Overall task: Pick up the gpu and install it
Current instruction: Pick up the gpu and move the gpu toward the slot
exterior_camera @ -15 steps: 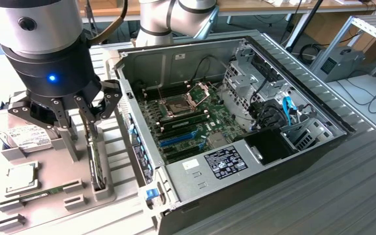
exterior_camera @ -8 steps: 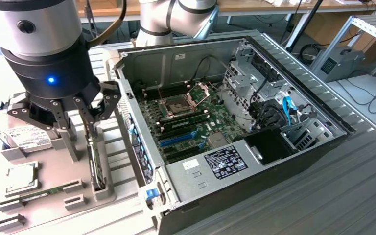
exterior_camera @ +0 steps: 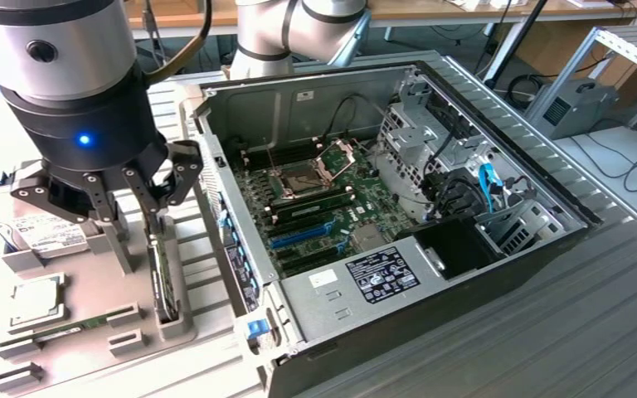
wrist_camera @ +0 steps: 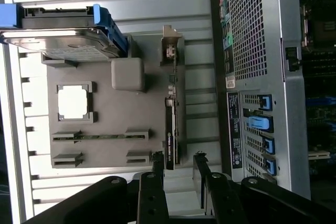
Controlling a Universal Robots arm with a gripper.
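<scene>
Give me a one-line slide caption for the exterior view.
Open gripper poised over the gpu standing on edge in its grey holder, beside the open computer case.

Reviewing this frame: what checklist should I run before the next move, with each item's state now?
1. Fingers open: ok; the gripper stands part open.
2. gpu seated: ok; it stands on edge in the grey fixture.
3. gpu gripped: not ok; nothing is held.
4. Alignment: ok in the wrist view; the card's edge lies in the gap, nearer one finger.
5. Case open, blue slots free: ok.
6. Hard drive apart from the gpu: ok.
</scene>
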